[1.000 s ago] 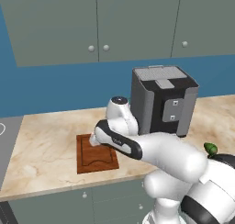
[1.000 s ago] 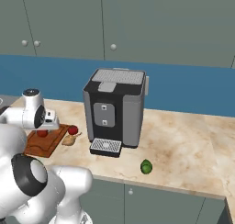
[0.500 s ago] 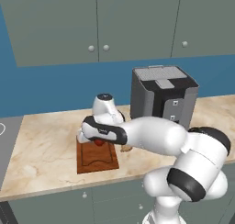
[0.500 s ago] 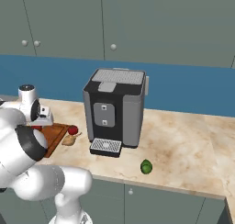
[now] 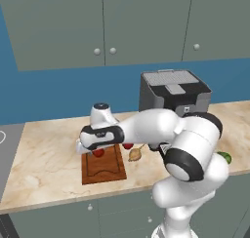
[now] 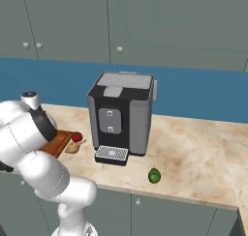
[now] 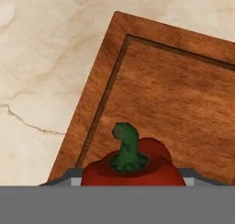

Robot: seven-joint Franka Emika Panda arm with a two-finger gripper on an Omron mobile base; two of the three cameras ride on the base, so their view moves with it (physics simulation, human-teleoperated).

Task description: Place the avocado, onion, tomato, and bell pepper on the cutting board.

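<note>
The jaws are closed on the red pepper (image 7: 130, 168), its green stem up; in the hand view only its top shows, and the finger tips are cut off at the bottom edge. It hangs over the board (image 7: 183, 94) near one corner, with the groove running inside the rim. In the left base view the pepper (image 5: 98, 152) is a red spot under the hand, above the board (image 5: 103, 168). Beside the board on the worktop (image 5: 44, 159) lie the onion (image 5: 135, 155) and a red tomato (image 5: 128, 146), partly hidden by the arm. The avocado (image 6: 154, 175) sits well apart, past the coffee machine (image 6: 122, 119).
</note>
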